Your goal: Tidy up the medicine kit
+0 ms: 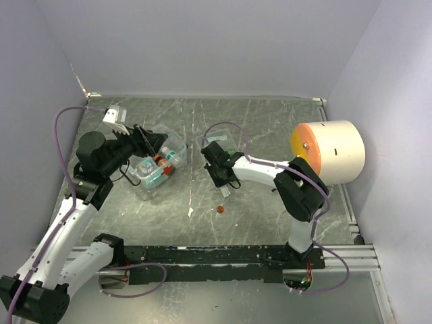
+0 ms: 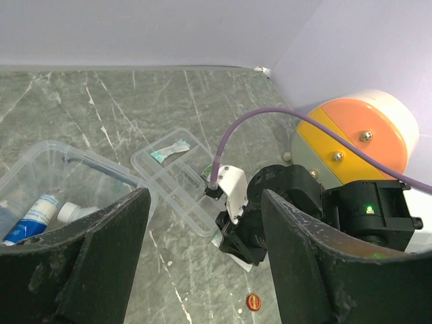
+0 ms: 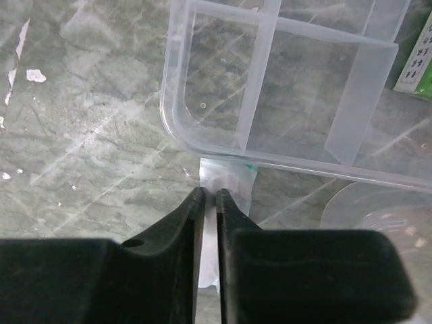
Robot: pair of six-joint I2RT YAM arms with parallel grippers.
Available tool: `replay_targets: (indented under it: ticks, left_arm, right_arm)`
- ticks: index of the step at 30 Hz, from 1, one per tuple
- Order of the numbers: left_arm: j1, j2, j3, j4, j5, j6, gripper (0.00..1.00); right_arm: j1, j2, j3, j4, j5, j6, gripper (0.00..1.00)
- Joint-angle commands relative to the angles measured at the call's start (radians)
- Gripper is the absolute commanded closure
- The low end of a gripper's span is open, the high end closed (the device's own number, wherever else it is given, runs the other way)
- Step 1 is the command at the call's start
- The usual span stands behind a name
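The medicine kit's clear box (image 1: 162, 162) (image 2: 40, 169) stands open at the left, with a white-and-blue tube (image 2: 37, 212) and small bottles inside. Its clear divided tray (image 1: 227, 142) (image 2: 169, 185) (image 3: 283, 88) lies apart, to the right. My left gripper (image 1: 154, 140) (image 2: 204, 199) hovers open over the box, nothing between its fingers. My right gripper (image 1: 221, 181) (image 2: 244, 248) (image 3: 209, 196) is down at the tray's near edge. Its fingers are pinched almost together on a thin white packet (image 3: 233, 181) (image 2: 228, 241) that lies on the table.
A big cream cylinder with an orange face (image 1: 331, 152) (image 2: 358, 135) sits at the right wall. A small red cap (image 1: 219, 210) (image 2: 254, 302) lies on the table near the right gripper. A plaster strip (image 2: 169, 150) and a green-labelled packet (image 3: 422, 61) rest in the tray.
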Motion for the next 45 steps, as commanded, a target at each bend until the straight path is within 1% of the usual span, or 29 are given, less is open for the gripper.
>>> replay_targets:
  ticks: [1, 4, 13, 18, 21, 26, 31, 37, 42, 45]
  left_arm:
    - [0.012, -0.007, -0.003, 0.033, 0.012, 0.002, 0.23]
    - [0.012, -0.009, -0.003, 0.033, 0.012, 0.002, 0.23]
    - [0.012, -0.015, -0.004, 0.034, 0.011, 0.001, 0.22]
    - [0.012, -0.017, -0.003, 0.033, 0.008, 0.002, 0.22]
    - [0.013, -0.02, -0.002, 0.029, 0.007, 0.005, 0.22]
    - [0.013, -0.027, 0.009, 0.002, -0.024, 0.029, 0.22]
    - [0.013, -0.04, 0.017, -0.006, -0.006, 0.057, 0.22]
    - [0.012, -0.04, 0.023, -0.015, 0.009, 0.085, 0.21]
    - [0.014, -0.04, 0.023, -0.01, 0.019, 0.083, 0.21]
    - [0.014, -0.04, 0.021, -0.011, 0.018, 0.081, 0.21]
  right_arm:
    - [-0.003, 0.024, -0.007, 0.002, 0.001, 0.03, 0.93]
    - [-0.004, -0.002, -0.021, 0.019, 0.011, 0.058, 1.0]
    - [-0.003, -0.182, -0.08, 0.1, 0.068, 0.166, 1.0]
    - [-0.007, -0.285, -0.107, 0.194, 0.127, 0.287, 1.0]
    - [-0.021, -0.304, -0.09, 0.274, 0.16, 0.368, 1.0]
    - [-0.089, -0.248, -0.01, 0.358, 0.206, 0.516, 1.0]
    - [-0.158, -0.166, 0.032, 0.481, 0.329, 0.716, 1.0]
    - [-0.167, -0.01, 0.182, 0.442, 0.478, 0.847, 1.0]
    - [-0.169, 0.09, 0.264, 0.381, 0.542, 0.942, 1.0]
    - [-0.17, 0.134, 0.291, 0.368, 0.55, 0.968, 1.0]
